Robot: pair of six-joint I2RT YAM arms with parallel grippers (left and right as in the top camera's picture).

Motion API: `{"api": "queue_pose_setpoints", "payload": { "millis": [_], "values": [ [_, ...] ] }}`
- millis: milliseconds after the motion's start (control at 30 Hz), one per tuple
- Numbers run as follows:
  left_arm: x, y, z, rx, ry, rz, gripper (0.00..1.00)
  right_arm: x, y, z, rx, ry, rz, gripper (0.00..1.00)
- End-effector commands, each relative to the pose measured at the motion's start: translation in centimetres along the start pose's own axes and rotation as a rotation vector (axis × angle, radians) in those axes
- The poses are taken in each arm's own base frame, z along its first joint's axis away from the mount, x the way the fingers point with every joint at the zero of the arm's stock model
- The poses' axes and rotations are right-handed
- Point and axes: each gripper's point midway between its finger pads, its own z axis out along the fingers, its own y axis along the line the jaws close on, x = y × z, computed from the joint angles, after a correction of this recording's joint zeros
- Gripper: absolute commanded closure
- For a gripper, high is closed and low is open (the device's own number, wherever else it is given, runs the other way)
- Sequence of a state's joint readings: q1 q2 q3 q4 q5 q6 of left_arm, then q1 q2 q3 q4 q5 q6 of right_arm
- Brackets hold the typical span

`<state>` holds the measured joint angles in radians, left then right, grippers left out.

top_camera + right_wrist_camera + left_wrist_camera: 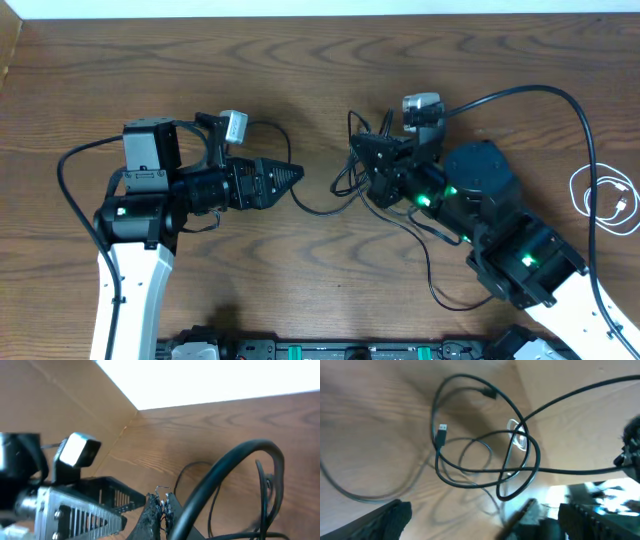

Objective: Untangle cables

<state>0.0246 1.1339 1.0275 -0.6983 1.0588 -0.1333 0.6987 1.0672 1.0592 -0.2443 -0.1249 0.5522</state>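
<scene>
Wood-grain table forms the work surface. Left gripper fingers stand wide apart with nothing between them, facing the black cables, which form crossed loops between the two grippers. Right gripper fingers are pressed together at that tangle, though a pinch on a cord cannot be confirmed. The white cable lies coiled near the table's right edge, well apart.

Overhead looks straight down on the table; both close wrist cameras share the black cables.
</scene>
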Motion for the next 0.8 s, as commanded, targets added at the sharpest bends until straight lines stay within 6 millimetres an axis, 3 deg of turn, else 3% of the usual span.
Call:
{"api": "queue_pose_setpoints", "payload": {
  "millis": [0,133,400,533,700,767],
  "values": [
    [0.2,-1.1,0.7,0.084,0.049,-0.156,0.02,-1.1,2.0,-1.6,-0.075,-0.033,-0.101,0.99],
    [0.4,-1.6,2.9,0.113,0.112,-0.254,0.02,-0.8,2.8,-1.9,-0.117,-0.017,-0.134,0.99],
    [0.2,-4.9,8.9,0.219,0.188,-0.179,0.02,0.0,3.4,-2.1,-0.160,0.016,-0.181,0.99],
    [0.8,-3.5,11.6,0.116,0.189,-0.256,0.02,0.0,3.6,-2.3,-0.166,0.013,-0.202,0.99],
    [3.0,-3.1,14.2,0.084,0.262,-0.282,0.01,-0.9,4.2,-3.6,-0.182,-0.031,-0.259,0.99],
    [3.8,-2.7,15.3,0.058,0.283,-0.281,0.11,-1.6,4.3,-4.2,-0.171,-0.066,-0.284,0.99]
  ]
}}
